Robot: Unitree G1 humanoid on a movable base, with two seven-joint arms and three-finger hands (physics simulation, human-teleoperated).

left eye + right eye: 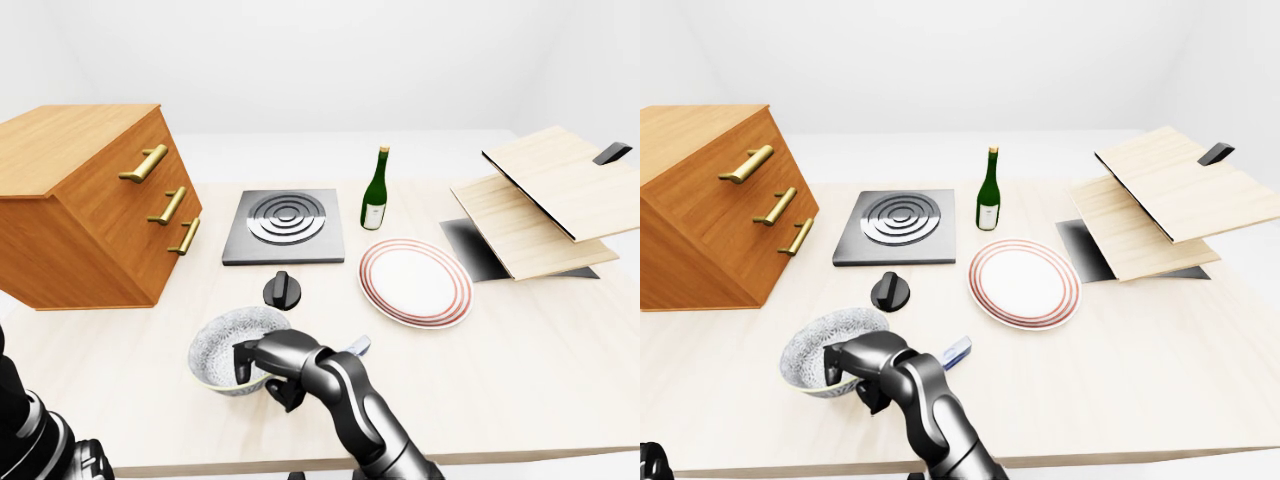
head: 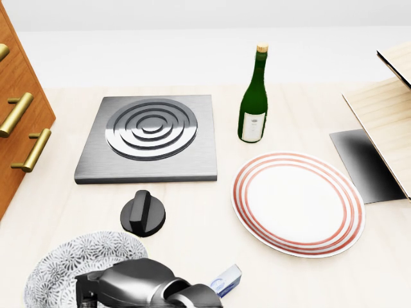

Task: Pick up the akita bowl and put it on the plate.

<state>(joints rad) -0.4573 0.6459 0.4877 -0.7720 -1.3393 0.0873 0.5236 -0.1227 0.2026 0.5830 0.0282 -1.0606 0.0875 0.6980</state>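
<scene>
The akita bowl (image 1: 222, 338), white with a grey speckled pattern, is on the table near the bottom left of the left-eye view. My right hand (image 1: 256, 366) grips its right rim, with fingers inside the bowl and the thumb outside. I cannot tell whether the bowl is resting on the table or lifted slightly. The plate (image 1: 415, 282), white with red rings, lies empty to the upper right of the bowl, about a hand's width away. Only part of my left arm (image 1: 35, 435) shows at the bottom left corner. Its hand is out of view.
A black knob (image 1: 281, 290) lies just above the bowl, below a grey stove plate (image 1: 285, 225). A green bottle (image 1: 375, 190) stands above the plate. A wooden drawer cabinet (image 1: 90, 205) fills the left. Tilted wooden boards (image 1: 545, 200) stand at right. A small blue-white item (image 2: 226, 280) lies by my hand.
</scene>
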